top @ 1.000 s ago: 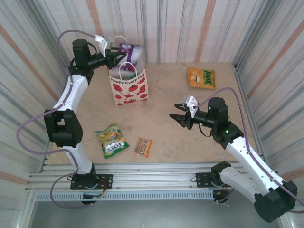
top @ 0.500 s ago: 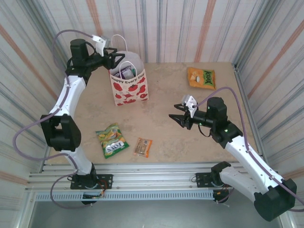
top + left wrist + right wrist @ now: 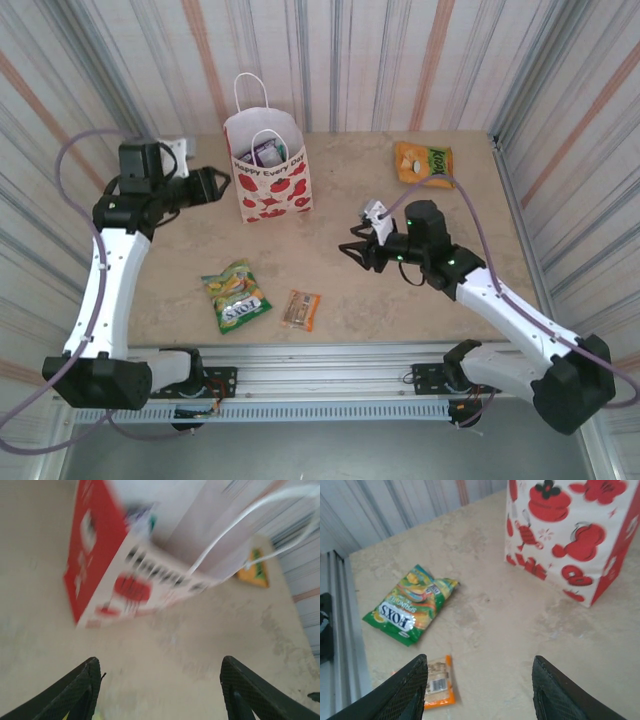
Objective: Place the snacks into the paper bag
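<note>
The white paper bag (image 3: 269,172) with red tomato prints stands upright at the back left, and a purple packet (image 3: 266,151) shows inside its mouth. My left gripper (image 3: 216,184) hangs open and empty just left of the bag (image 3: 150,565). A green packet (image 3: 236,294) and a small brown-orange bar (image 3: 300,309) lie flat near the front edge. An orange packet with a green label (image 3: 423,163) lies at the back right. My right gripper (image 3: 357,252) is open and empty over the table's middle, with the green packet (image 3: 410,605), the bar (image 3: 437,682) and the bag (image 3: 575,535) ahead of it.
Striped corrugated walls close in the beige table (image 3: 340,230) on three sides. A metal rail (image 3: 330,360) runs along the near edge. The bag's white loop handle (image 3: 251,90) rises above its rim.
My left gripper let the purple packet drop into the bag, then swung down and left, away from the bag's mouth. My right gripper shifted slightly left.
</note>
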